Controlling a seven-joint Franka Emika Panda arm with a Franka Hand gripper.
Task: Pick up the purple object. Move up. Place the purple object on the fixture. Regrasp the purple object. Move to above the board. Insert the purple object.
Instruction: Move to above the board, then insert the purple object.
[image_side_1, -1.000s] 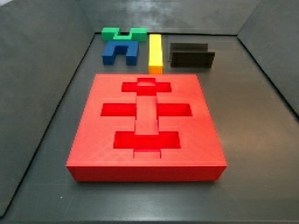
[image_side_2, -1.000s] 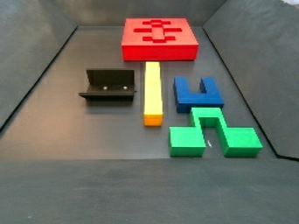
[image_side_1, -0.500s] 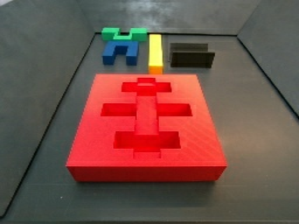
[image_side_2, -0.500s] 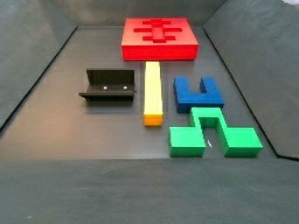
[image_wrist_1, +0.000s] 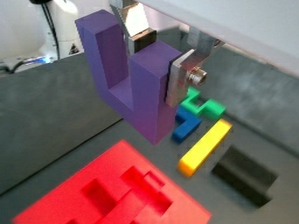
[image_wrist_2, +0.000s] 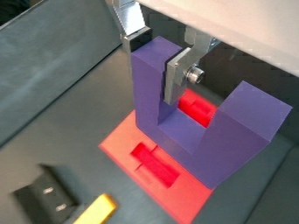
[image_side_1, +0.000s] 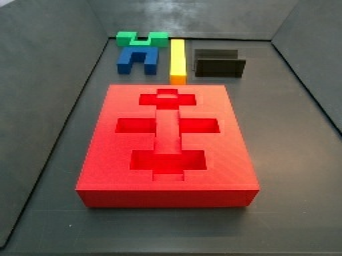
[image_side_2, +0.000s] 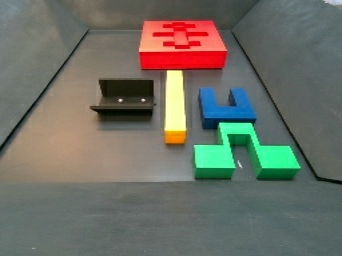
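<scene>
Gripper: seen in both wrist views only; neither side view shows it. It hangs high over the floor.
Jaws: clamped on one prong of the purple object, a silver finger flat against the prong's inner face, the second finger at its outer face.
Purple object: held clear of everything, its U-shape fully visible in both wrist views; the free prong stands beside the gripped one, apart from the fingers.
Board: directly below the purple object in a wrist view, red recesses showing under its base. In both side views it lies flat on the floor with its cross-shaped recesses and central channel empty.
Fixture: on the floor, well apart from the board, just beside the yellow bar; nothing on it. Also in a wrist view.
Yellow bar: lies lengthwise between the fixture and the blue block.
Blue block: U-shaped, just beside the yellow bar, touching or nearly touching the green block.
Green block: at the far end of the row from the board.
Floor: dark grey, walled.
</scene>
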